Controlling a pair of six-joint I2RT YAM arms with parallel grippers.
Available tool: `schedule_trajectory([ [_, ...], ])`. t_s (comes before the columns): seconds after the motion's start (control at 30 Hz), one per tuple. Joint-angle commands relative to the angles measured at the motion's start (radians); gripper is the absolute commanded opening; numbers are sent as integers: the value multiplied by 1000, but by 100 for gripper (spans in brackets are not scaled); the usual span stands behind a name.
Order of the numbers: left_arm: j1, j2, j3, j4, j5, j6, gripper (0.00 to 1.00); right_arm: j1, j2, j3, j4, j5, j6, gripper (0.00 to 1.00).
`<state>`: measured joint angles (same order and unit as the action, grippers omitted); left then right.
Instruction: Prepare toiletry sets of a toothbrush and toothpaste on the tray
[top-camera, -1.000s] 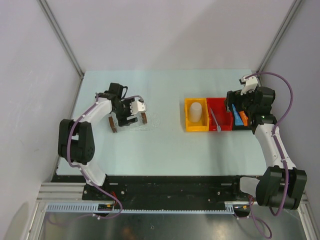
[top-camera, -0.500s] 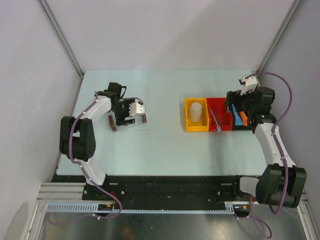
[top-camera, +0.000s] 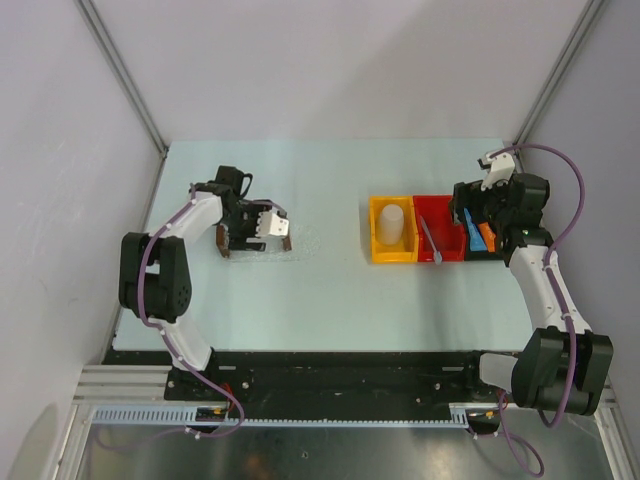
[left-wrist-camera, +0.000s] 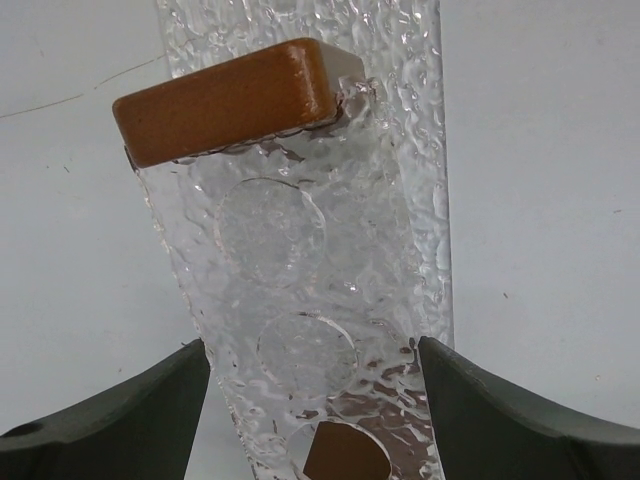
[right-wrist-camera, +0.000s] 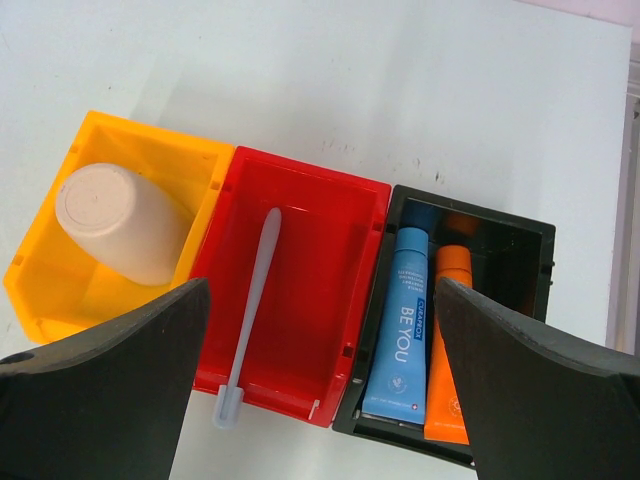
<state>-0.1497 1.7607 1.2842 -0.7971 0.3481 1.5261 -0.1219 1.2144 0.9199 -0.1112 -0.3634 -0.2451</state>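
Tray (left-wrist-camera: 330, 300) sits clamped betw L gripper's (left-wrist-camera: 312, 360) wide jaws; slick clear plastic could slip or twist. R gripper (right-wrist-camera: 322, 300), jaws apart, hangs to right of thin toothbrush (right-wrist-camera: 255, 290) in red bin (right-wrist-camera: 310, 168); it may roll from a pinch.

The left arm reaches forward from its base at the near-left corner of the counter (top-camera: 330, 295), elbow folded out to the left and forearm turned inward. Its wrist points the left claw (top-camera: 258, 234) down, the dark fingers (left-wrist-camera: 110, 425) set wide and pressed against the two long sides of the tray (left-wrist-camera: 330, 240). The right arm stretches up along the counter's right edge with its wrist bent toward the middle, and the right claw (top-camera: 468, 216) hangs facing more sideways than down, fingers (right-wrist-camera: 100, 390) spread fully apart.
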Motion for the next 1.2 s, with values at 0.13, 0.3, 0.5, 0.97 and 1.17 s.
schedule_trajectory([
  [0.13, 13, -12, -9, -33, 9, 150, 86, -7, -4, 2, 7, 3, -11, 100],
  [0.3, 18, -10, -23, -34, -1, 186, 86, -7, -1, 2, 7, 3, -11, 100],
  [0.5, 19, -10, -23, -36, -9, 193, 86, -9, -1, 2, 7, 3, -13, 100],
  [0.97, -7, -29, -36, -36, 52, 155, 86, -10, 0, 2, 7, 4, -13, 100],
  [1.17, -10, -32, -42, -36, 46, 166, 86, -10, -4, 2, 7, 3, -13, 100],
])
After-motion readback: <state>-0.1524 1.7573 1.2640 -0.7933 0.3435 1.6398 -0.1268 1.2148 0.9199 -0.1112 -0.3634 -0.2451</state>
